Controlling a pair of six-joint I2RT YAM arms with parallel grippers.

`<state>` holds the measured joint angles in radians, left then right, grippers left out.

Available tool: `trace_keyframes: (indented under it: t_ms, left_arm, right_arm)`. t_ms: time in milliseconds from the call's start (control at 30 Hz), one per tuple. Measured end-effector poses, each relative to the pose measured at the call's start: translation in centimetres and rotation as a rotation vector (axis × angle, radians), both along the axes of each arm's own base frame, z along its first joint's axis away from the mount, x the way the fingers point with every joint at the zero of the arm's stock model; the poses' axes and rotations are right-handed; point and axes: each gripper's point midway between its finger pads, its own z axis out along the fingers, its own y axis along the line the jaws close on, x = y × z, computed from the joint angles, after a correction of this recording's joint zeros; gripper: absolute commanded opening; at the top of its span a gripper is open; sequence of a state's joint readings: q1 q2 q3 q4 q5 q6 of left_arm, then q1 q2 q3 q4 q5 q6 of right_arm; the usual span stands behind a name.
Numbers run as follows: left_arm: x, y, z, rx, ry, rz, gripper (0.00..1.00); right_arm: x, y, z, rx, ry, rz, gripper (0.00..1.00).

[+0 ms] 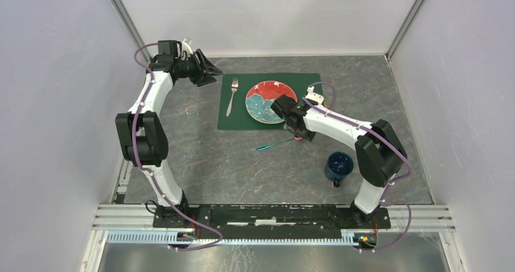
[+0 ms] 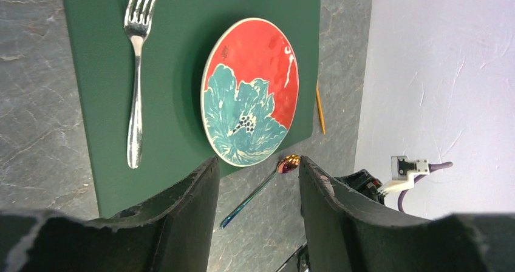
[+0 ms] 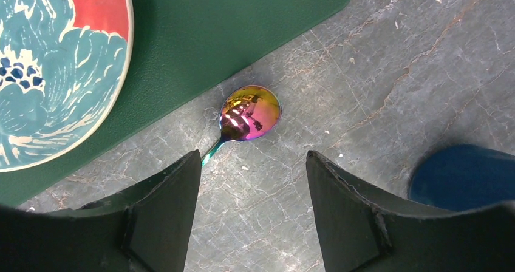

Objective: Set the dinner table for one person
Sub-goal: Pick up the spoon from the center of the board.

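Note:
The dinner table is a dark grey stone-look top. On it lies a green placemat with a red and teal plate and a fork to the plate's left. An iridescent spoon lies on the bare table just off the mat's near edge. My right gripper hangs open just above the table, its fingertips short of the spoon's bowl and holding nothing. My left gripper is raised at the back left, open and empty, and looks down on the plate and spoon.
A dark blue mug stands on the table at the near right, close to the right arm's elbow. A thin orange stick lies past the mat's right edge. White walls close in the table on three sides.

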<state>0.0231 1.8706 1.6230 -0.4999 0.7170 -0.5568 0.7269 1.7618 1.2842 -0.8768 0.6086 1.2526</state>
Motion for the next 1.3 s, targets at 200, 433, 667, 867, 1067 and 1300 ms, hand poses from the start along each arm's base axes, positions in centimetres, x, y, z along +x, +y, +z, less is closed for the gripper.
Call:
trace_keyframes:
  t_ms: [200, 433, 667, 867, 1067, 1300]
  left_arm:
    - [0.1, 0.5, -0.1, 0.0, 0.004, 0.011, 0.57]
    - [-0.1, 0.6, -0.2, -0.002, 0.007, 0.012, 0.57]
    - [-0.2, 0.6, 0.1, -0.011, 0.003, 0.004, 0.57]
    - [-0.4, 0.8, -0.3, -0.014, 0.014, 0.007, 0.57]
    - [-0.3, 1.0, -0.4, -0.013, 0.015, 0.012, 0.57]
    - [-0.3, 1.1, -0.4, -0.013, 0.015, 0.014, 0.57]
  right_arm:
    - [-0.4, -0.4, -0.5, -0.006, 0.008, -0.017, 0.71]
    - [-1.0, -1.1, -1.4, -0.021, 0.027, -0.032, 0.71]
    - [-0.9, -1.4, -1.6, -0.021, 0.025, -0.045, 0.7]
    - [-0.8, -1.6, -2.4, -0.034, 0.042, -0.051, 0.7]
    - [-0.5, -1.8, -3.2, -0.038, 0.047, -0.059, 0.69]
    - [0.0, -1.6, -3.8, -0.03, 0.04, -0.053, 0.68]
